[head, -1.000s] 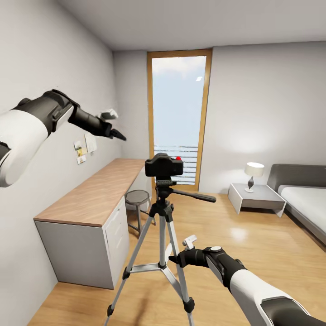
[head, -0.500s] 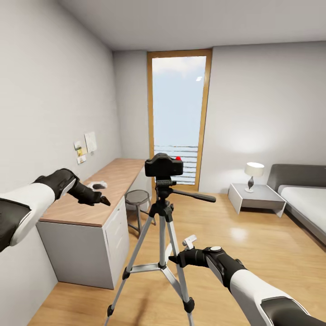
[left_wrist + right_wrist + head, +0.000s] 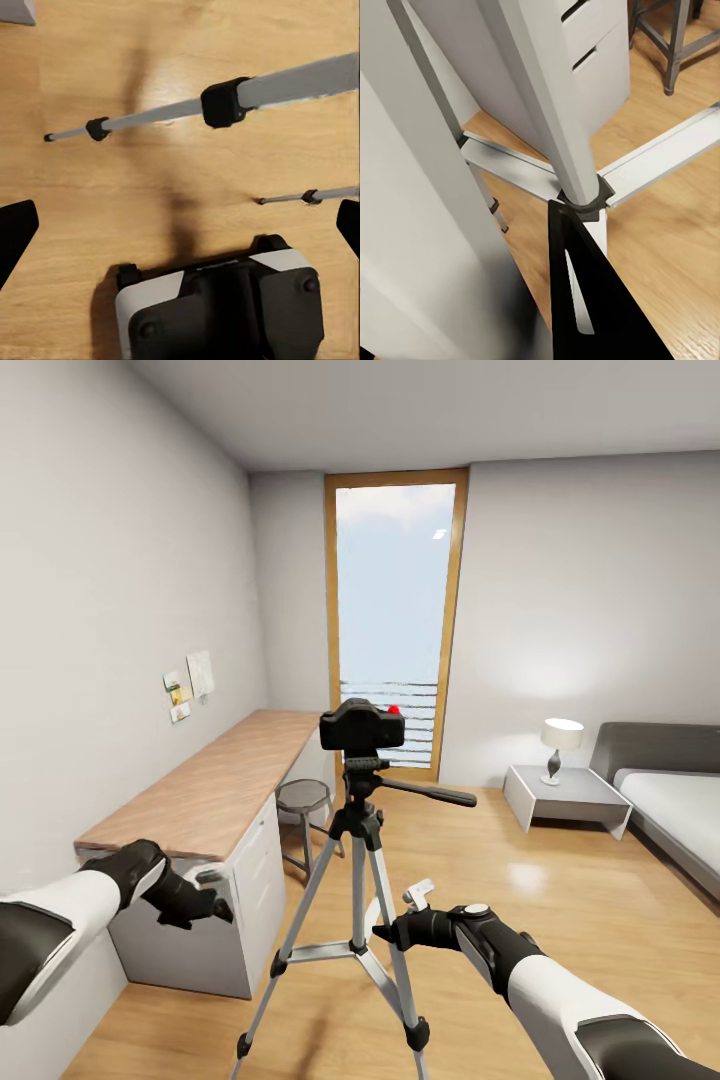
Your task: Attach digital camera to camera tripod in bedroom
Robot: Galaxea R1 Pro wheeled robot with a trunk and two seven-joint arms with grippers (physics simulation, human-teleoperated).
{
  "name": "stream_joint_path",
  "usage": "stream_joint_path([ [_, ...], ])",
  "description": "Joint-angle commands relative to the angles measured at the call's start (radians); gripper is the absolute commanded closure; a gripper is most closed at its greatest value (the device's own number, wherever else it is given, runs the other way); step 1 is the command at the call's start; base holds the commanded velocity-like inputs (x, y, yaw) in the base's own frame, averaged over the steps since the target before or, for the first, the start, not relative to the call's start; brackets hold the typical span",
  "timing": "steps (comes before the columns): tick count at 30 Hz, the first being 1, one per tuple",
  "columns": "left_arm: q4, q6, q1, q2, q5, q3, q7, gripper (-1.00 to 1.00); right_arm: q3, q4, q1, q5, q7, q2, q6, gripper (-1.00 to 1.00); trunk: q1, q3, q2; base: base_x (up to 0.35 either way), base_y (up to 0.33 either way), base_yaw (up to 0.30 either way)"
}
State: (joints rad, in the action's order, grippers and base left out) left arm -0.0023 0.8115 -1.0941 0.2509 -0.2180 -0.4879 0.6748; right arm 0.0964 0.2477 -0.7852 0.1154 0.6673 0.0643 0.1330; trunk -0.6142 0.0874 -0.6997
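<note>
**A:** Now the left gripper point(image 3: 205, 905) hangs low beside the white desk cabinet with the wooden top point(image 3: 215, 785); a second ago it was raised near the wall at head height, half a second ago over the desktop. Everything else is unchanged.

**B:** And the task's object?

**A:** The small black digital camera with the red button point(image 3: 362, 726) sits on the head of the tall silver-legged camera tripod point(image 3: 357, 860), level, in the bedroom. My judgement: attachment looks done, and the left arm is retiring.

**B:** Finger states?

**A:** Left wrist view: black fingertips point(image 3: 15, 236) at opposite edges, wide apart, nothing between them. The right gripper point(image 3: 392, 932) sits just beside a tripod leg; I cannot tell whether its fingers are apart or gripping it.

**B:** Hidden items?

**A:** The mount under the camera is too small to check. The right wrist view is blurred by close leg tubes point(image 3: 551, 97). The grey bed point(image 3: 675, 800) is cut off.
</note>
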Motion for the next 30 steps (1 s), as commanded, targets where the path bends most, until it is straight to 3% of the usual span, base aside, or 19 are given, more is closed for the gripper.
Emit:
stream_joint_path([
  [1, -0.001, 0.006, 0.025, 0.001, -0.027, -0.004, -0.008, -1.00, -0.008, -0.059, 0.000, 0.027, 0.004, 0.000, 0.006, 1.00, 0.000, 0.002, -0.001, 0.000, 0.000, 0.000],
  [8, 0.000, 0.005, 0.178, 0.018, -0.167, -0.004, -0.151, -1.00, -0.008, -0.059, 0.000, 0.027, -0.003, 0.000, 0.006, 1.00, 0.000, 0.002, -0.001, 0.000, 0.000, 0.000],
  [9, 0.000, 0.005, 0.216, 0.019, -0.205, -0.004, -0.191, -1.00, -0.008, -0.059, 0.000, 0.027, -0.004, 0.000, 0.006, 1.00, 0.000, 0.002, -0.001, 0.000, 0.000, 0.000],
  [12, -0.001, -0.005, 0.270, 0.021, -0.263, -0.005, -0.233, -1.00, -0.008, -0.059, 0.000, 0.027, -0.005, 0.000, 0.006, 1.00, 0.000, 0.002, -0.001, 0.000, 0.000, 0.000],
  [15, 0.000, -0.040, 0.323, 0.021, -0.314, -0.006, -0.256, -1.00, -0.008, -0.059, 0.000, 0.028, -0.006, 0.000, 0.006, 1.00, 0.000, 0.002, -0.001, 0.000, 0.000, 0.000],
  [16, -0.001, -0.080, 0.359, 0.022, -0.339, -0.006, -0.265, -1.00, -0.008, -0.059, 0.000, 0.029, -0.006, 0.000, 0.006, 1.00, 0.000, 0.002, -0.001, 0.000, 0.000, 0.000],
  [23, 0.000, -0.298, 0.489, 0.021, -0.382, -0.006, -0.283, -1.00, -0.009, -0.059, 0.000, 0.030, -0.005, 0.000, 0.006, 1.00, 0.000, 0.002, -0.001, 0.000, 0.000, 0.000],
  [30, 0.001, -0.418, 0.604, 0.014, -0.392, -0.005, -0.286, -1.00, -0.009, -0.059, 0.000, 0.030, -0.005, 0.000, 0.007, 1.00, 0.000, 0.002, -0.001, 0.000, 0.000, 0.000],
])
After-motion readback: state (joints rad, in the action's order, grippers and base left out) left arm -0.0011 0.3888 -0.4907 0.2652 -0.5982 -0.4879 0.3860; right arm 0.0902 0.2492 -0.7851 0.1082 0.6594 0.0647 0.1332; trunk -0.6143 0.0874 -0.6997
